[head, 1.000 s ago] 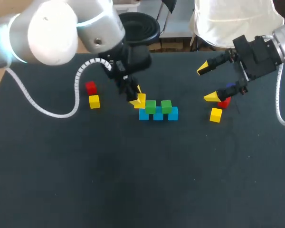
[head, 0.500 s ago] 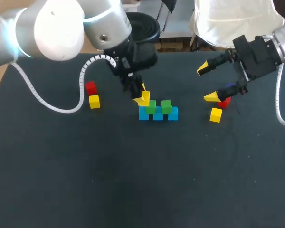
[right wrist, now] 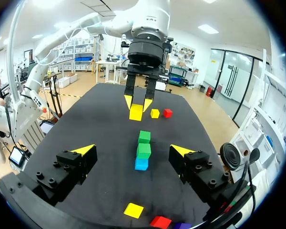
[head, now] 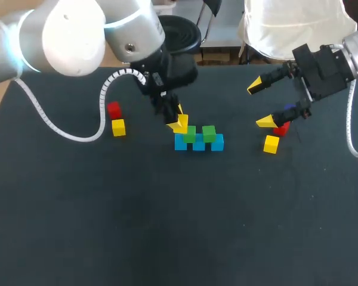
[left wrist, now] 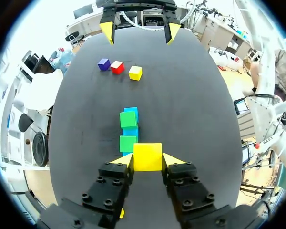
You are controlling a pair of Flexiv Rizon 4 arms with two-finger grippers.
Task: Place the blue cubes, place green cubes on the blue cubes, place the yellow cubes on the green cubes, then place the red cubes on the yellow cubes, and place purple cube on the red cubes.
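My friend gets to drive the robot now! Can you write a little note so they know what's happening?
Left fingers: shut on a yellow cube, held right by the stack.
Right fingers: open, empty, near the red cube, purple cube and second yellow cube.
Other side of the table: another red cube beside a third yellow cube.
Done: three blue cubes in a row, two green cubes on top.
Left: yellows onto greens, then reds, then purple.
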